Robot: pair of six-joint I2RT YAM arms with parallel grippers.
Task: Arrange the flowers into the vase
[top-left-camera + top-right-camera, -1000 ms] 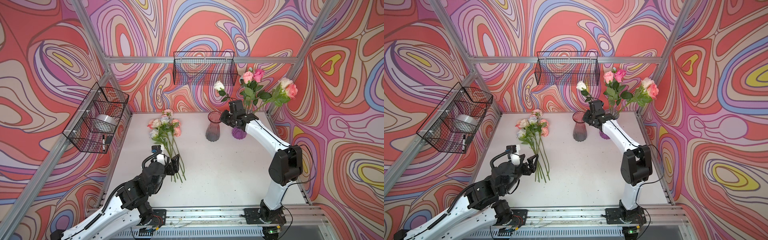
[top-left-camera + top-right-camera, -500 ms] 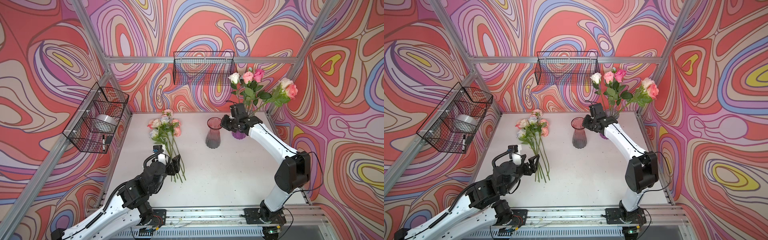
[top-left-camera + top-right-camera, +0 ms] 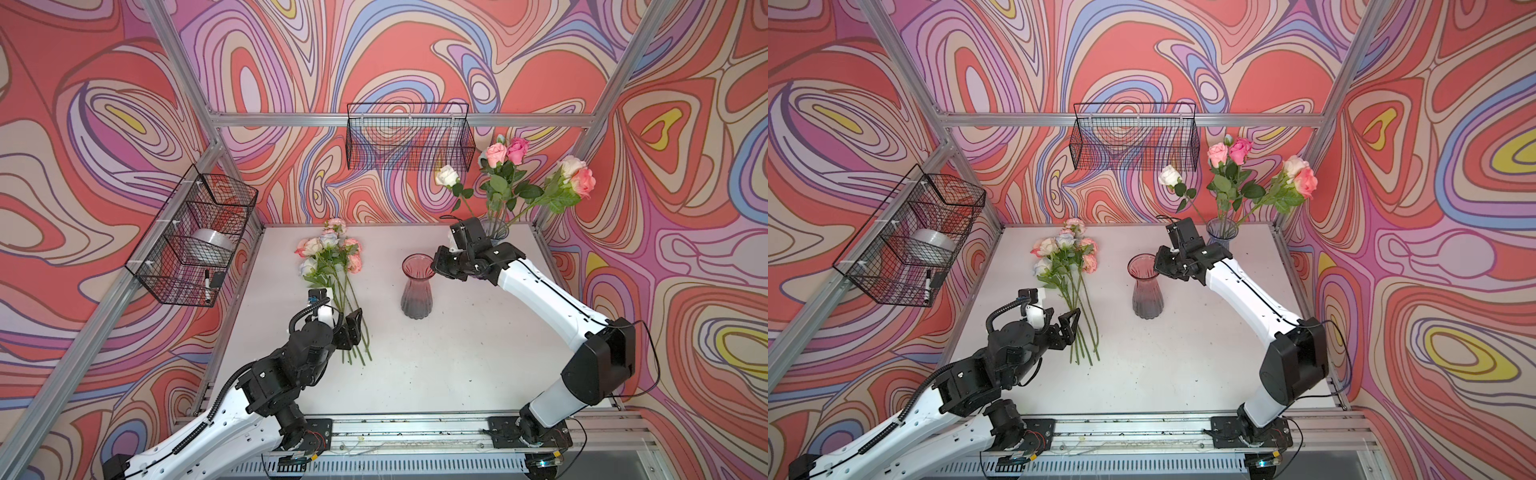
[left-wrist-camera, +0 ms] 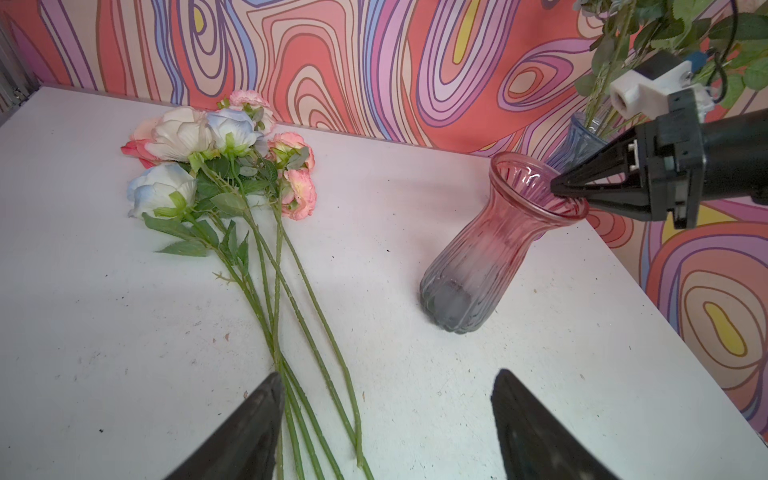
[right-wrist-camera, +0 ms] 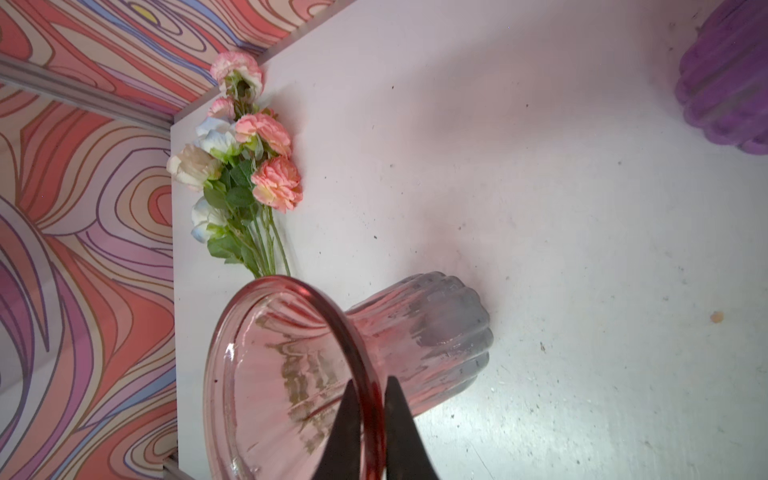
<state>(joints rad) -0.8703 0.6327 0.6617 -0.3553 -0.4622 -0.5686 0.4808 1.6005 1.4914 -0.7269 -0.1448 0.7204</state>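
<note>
Loose flowers (image 3: 332, 257) (image 3: 1065, 257) (image 4: 216, 166) (image 5: 245, 166) lie in a bunch on the white table, stems pointing to the front. My left gripper (image 3: 349, 328) (image 3: 1065, 326) (image 4: 386, 374) is open over the lower stem ends, which lie close to one finger. A pink glass vase (image 3: 417, 291) (image 3: 1146, 291) (image 4: 490, 249) (image 5: 415, 324) stands mid-table. My right gripper (image 3: 435, 270) (image 3: 1157, 269) (image 4: 555, 189) (image 5: 370, 380) is shut on its rim, one finger inside and one outside.
A purple vase (image 3: 496, 230) (image 3: 1222, 232) (image 5: 727, 83) at the back right holds several roses (image 3: 505, 151), just behind the right wrist. Black wire baskets hang on the left wall (image 3: 191, 241) and the back wall (image 3: 409, 137). The table's back edge meets the patterned wall.
My right gripper has drawn the pink vase toward the front and slightly left. The white rose in the back vase swayed right, then back. The left arm barely moved.
</note>
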